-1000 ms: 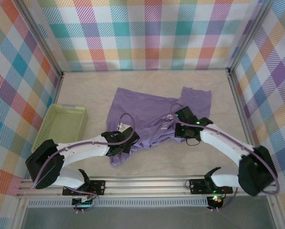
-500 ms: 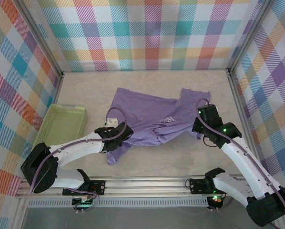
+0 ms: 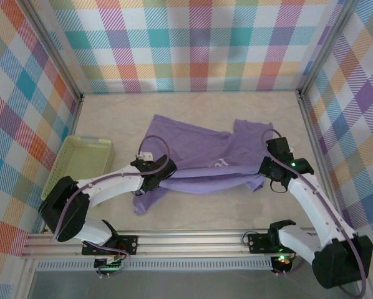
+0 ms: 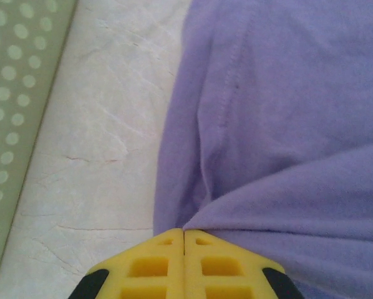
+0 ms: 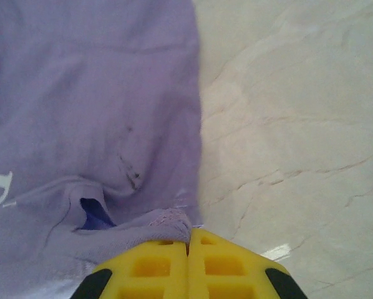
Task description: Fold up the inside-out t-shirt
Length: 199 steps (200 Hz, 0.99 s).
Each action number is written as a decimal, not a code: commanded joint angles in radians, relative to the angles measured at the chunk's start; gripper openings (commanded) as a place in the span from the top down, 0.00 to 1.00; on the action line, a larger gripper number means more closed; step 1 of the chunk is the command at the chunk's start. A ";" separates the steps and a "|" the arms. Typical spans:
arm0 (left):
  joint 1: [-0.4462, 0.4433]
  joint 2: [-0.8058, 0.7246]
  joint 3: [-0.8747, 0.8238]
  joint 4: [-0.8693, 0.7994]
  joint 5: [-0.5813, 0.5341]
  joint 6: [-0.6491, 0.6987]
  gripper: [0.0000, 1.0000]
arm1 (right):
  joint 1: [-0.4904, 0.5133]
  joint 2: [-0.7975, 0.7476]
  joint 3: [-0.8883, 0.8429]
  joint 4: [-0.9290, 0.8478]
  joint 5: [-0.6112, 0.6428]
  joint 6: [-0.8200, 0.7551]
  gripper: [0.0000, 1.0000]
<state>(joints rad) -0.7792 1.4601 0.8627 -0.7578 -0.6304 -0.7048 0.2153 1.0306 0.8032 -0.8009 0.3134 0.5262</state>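
L gripper (image 3: 161, 181), R gripper (image 3: 266, 169) pinch t-shirt (image 3: 193, 146), arms spread.

Bright, even light is cast throughout, with only soft shadows. A small glare patch is seen on the tabletop (image 5: 277, 251) at the right wrist view's lower right.

walls (image 3: 199, 43): multicolor plaid | tbl (image 3: 111, 118): beige marble-look | frame (image 3: 193, 237): alu rails

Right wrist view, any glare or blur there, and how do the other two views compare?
Right wrist: one small bright glare patch on the table beside the right claw; the t-shirt looks slightly soft. Left wrist: even light, no glare, the green basket blurred at the edge. Top external: even light, soft faint shadows.
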 commanded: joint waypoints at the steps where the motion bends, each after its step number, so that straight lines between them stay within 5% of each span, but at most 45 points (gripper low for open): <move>1: -0.044 0.042 0.094 -0.017 0.020 0.098 0.81 | -0.005 0.086 0.015 0.116 -0.132 -0.044 1.00; 42: -0.161 0.105 0.305 -0.105 -0.061 0.177 0.51 | -0.005 0.256 0.197 0.152 -0.099 -0.084 1.00; 93: -0.249 0.225 0.381 0.169 0.259 0.418 0.18 | -0.005 0.355 0.311 0.161 -0.110 -0.086 1.00; 105: -0.244 0.288 0.418 0.177 0.264 0.415 0.17 | -0.005 0.353 0.298 0.164 -0.123 -0.088 0.98; 129: -0.216 0.389 0.489 0.184 0.286 0.392 0.23 | -0.004 0.320 0.246 0.160 -0.146 -0.085 0.61; 157: -0.171 0.419 0.514 0.213 0.304 0.357 0.28 | 0.064 0.220 0.147 0.168 -0.164 -0.050 0.38; 199: -0.137 0.431 0.497 0.272 0.398 0.354 0.27 | 0.261 0.173 0.012 0.252 -0.284 0.137 0.31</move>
<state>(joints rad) -0.9257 1.8915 1.3453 -0.5339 -0.3042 -0.3389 0.4004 1.2121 0.8810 -0.6201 0.1390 0.5362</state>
